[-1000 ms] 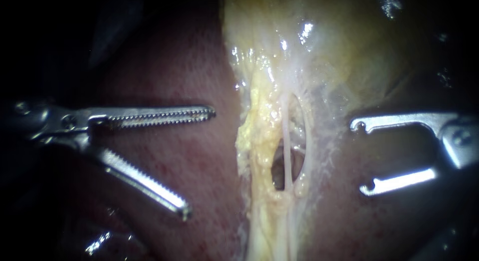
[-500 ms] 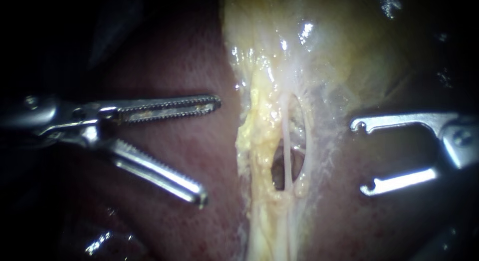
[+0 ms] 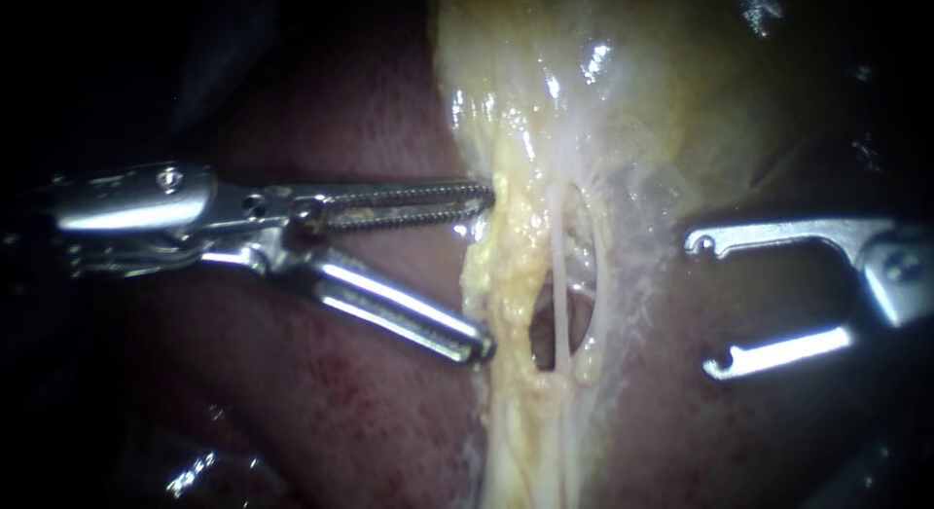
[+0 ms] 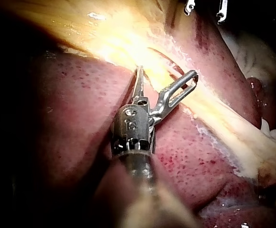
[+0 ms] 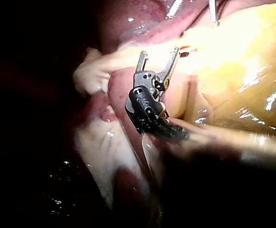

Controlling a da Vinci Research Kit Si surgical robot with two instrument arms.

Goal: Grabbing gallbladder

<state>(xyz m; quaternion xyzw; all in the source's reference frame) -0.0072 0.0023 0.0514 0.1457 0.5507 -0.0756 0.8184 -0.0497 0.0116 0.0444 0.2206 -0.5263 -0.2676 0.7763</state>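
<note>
Left instrument [image 3: 486, 271] — pincer wide open — tips touching yellow tissue [image 3: 513, 238].

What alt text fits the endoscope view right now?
Left instrument, open, has its tips at the yellow fatty edge below the gallbladder, gripping nothing. Right instrument, also open, sits apart over the liver. Thin tubes cross a small hole between them.
</note>
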